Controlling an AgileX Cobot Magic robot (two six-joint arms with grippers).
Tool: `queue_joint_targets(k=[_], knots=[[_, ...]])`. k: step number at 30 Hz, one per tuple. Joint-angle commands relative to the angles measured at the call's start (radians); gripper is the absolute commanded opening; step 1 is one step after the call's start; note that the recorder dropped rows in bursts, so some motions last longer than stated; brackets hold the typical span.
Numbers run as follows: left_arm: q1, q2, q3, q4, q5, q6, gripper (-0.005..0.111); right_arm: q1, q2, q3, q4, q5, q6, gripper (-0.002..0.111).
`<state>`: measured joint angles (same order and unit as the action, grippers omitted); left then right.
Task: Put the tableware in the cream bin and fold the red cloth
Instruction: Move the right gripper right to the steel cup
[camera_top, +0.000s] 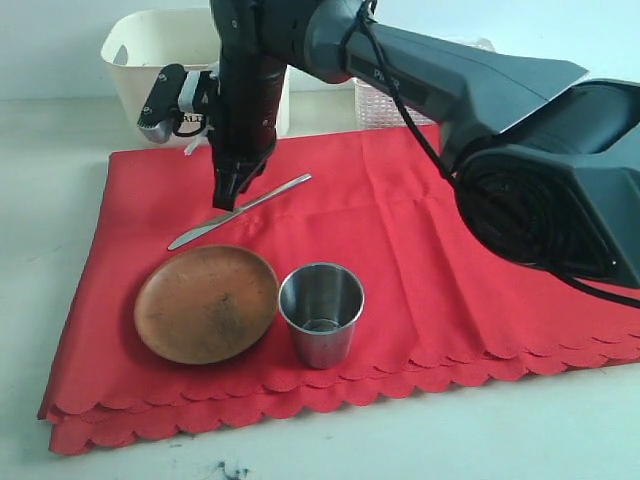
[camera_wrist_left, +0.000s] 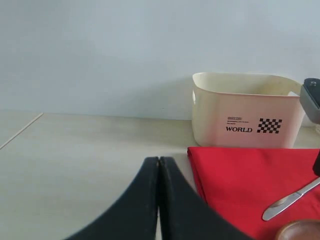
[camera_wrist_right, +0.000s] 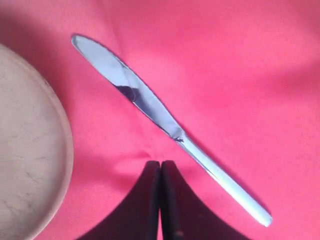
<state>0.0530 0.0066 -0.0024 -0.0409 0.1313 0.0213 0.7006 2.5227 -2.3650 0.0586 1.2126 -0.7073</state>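
The right gripper (camera_wrist_right: 160, 167) has its jaws pressed together on nothing, its tips poised just beside the middle of the knife (camera_wrist_right: 165, 125), where blade meets handle. The knife lies flat outside the jaws rather than between them, so by my reading no grip on it has been made. The knife lies slantwise on the red cloth (camera_top: 420, 250), which is spread over the bench (camera_wrist_left: 75, 150), probably as a laid table to be cleared. Near the knife's blade end sits the wooden plate (camera_top: 205, 302), and just beyond the plate from the knife stands the steel cup (camera_top: 320, 312), upright and seemingly empty. The cream bin (camera_wrist_left: 240, 107) stands off the cloth, beyond the knife's handle end, its mouth up to receive the tableware. The left gripper (camera_wrist_left: 159, 165) is likewise closed on nothing, hanging over bare bench well apart from the knife, seemingly parked. The bin's inside cannot be seen, so what it holds is unknown. No spoon, chopsticks or bowl shows anywhere. A lattice basket (camera_top: 380, 105) beside the bin is mostly hidden behind the arm.
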Motion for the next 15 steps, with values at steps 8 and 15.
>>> queue_joint_targets(k=[8, 15], knots=[[-0.005, -0.007, 0.002, 0.0, -0.003, 0.001, 0.002, -0.028, -0.116, 0.051, 0.02, 0.008, 0.205, 0.0], [-0.005, -0.007, 0.002, 0.0, -0.003, 0.001, 0.002, -0.028, -0.241, 0.289, 0.038, 0.008, 0.24, 0.0]])
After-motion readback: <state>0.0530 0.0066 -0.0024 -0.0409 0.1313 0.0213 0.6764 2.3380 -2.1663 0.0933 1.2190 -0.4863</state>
